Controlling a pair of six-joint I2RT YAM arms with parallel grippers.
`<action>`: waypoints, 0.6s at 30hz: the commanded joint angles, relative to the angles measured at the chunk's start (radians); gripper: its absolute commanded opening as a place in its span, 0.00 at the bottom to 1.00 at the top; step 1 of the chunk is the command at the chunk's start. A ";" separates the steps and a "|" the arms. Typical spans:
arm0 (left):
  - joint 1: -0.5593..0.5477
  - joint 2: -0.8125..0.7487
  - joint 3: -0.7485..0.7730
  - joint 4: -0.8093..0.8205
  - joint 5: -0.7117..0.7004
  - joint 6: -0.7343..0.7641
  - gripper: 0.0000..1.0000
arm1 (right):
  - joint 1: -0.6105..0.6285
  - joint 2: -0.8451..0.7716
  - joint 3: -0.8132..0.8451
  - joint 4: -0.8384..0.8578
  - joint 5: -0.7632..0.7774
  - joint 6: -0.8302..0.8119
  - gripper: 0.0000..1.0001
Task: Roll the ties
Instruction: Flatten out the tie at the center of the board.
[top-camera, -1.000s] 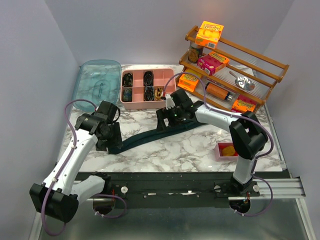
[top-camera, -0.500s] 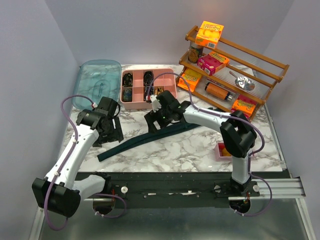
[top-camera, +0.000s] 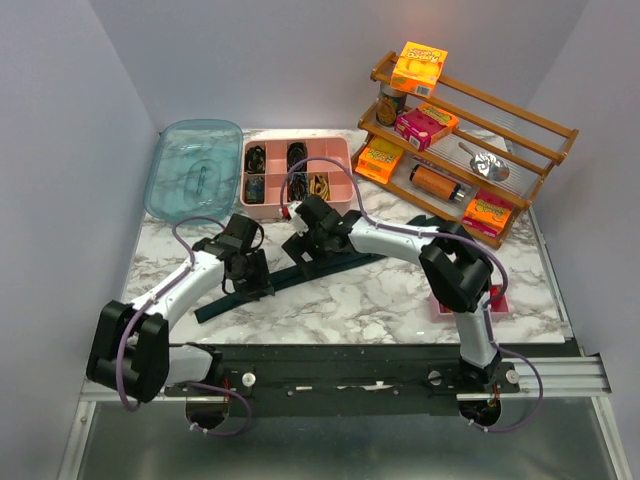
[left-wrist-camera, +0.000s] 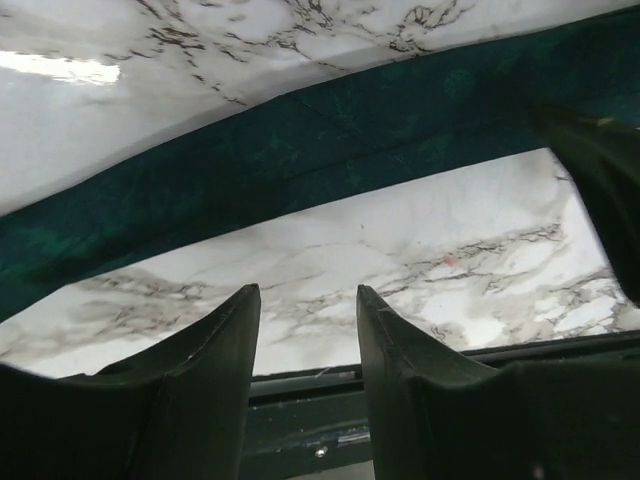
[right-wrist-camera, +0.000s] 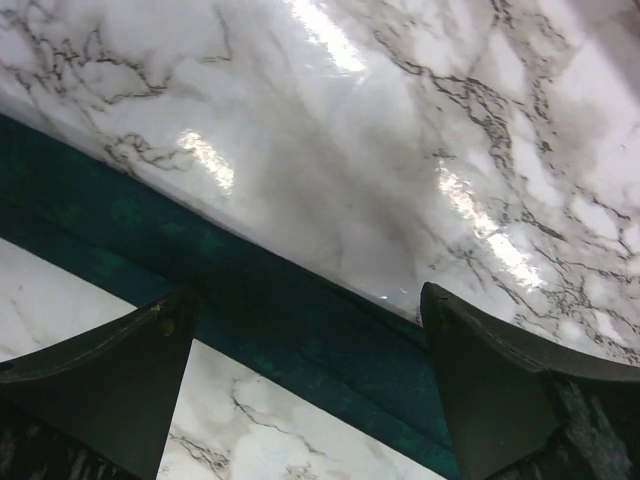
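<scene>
Top view: fixed high behind the arm bases, facing forward and down, far enough off to take in the whole table and the rack at far right; left wrist view: low and close over the marble, looking out past the left gripper at the tie crossing its upper half. Right wrist view: closer still, facing steeply down through the right gripper; all three views share the tie and the marble beside it.
</scene>
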 joint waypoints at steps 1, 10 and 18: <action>-0.032 0.053 -0.075 0.172 0.067 -0.043 0.50 | -0.049 -0.009 0.007 -0.019 0.037 0.042 1.00; -0.041 0.128 -0.104 0.195 0.019 -0.039 0.49 | -0.192 -0.003 -0.048 -0.051 -0.023 0.083 1.00; -0.034 0.220 -0.052 0.121 -0.088 0.016 0.50 | -0.214 -0.031 -0.145 -0.123 -0.097 0.117 1.00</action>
